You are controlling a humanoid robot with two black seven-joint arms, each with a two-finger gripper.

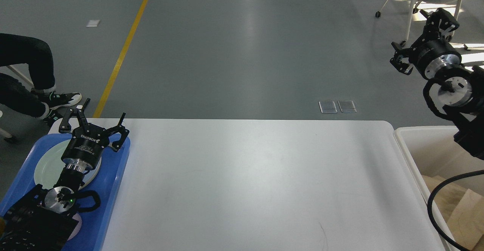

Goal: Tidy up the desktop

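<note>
Item: desktop (pixel 249 183). Large white tabletop, rounded corners, matte and smooth. It lies between the two pincers, to the right of the left one and below and left of the right one. Its visible surface carries nothing loose; only faint marks show.

Handling, as judged: rigid, heavy, fixed furniture, not a thing to lift. The smooth face would let light items slide easily. No hold is called for on the top itself; any grasp would fall on objects resting on it, and none shows here, so the tidying looks finished or nearly so.

Left gripper (pixel 97 119): fingers spread apart, empty, held over the far end of the blue tray (pixel 113 190), just at the desktop's left edge.

Beneath that pincer: pale green plate (pixel 47 168) lying in the tray, partly hidden by the wrist.

Right gripper (pixel 419 35): raised off the table beyond the desktop's right far corner, fingers apart, nothing between them.

Below the right pincer: cream bin (pixel 412 156), touching the desktop's right edge, with brownish paper-like contents that cannot be identified.

Beyond the left pincer: a seated person's legs (pixel 26 77) and a yellow floor line (pixel 124 47).
</note>
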